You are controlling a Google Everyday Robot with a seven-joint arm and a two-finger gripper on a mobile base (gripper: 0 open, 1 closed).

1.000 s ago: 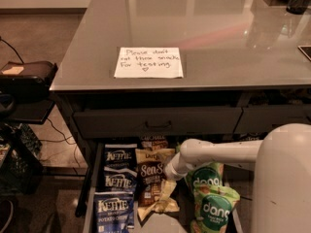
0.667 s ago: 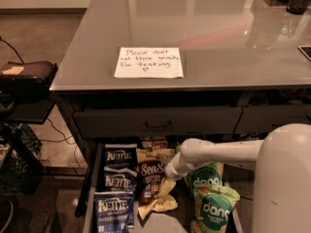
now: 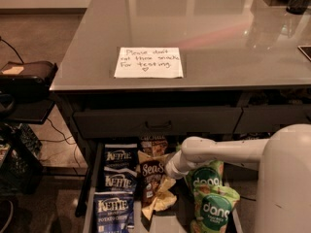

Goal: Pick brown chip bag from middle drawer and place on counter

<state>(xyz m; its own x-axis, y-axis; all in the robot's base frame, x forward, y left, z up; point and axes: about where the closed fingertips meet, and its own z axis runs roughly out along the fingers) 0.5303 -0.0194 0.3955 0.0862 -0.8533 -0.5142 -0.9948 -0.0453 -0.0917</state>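
One brown chip bag, tan top, white lettering; tool apparently touching it, grip unclear.

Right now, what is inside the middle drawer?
Blue Kettle bags left, brown chip bag centre with the gripper at it, green dang bags right. The arm hides whatever lies beneath.

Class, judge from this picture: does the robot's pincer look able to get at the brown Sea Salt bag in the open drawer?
Probably yes: the pincer sits inside the open middle drawer, right at the brown chip bag, and the bag's lettered face lies uncovered.
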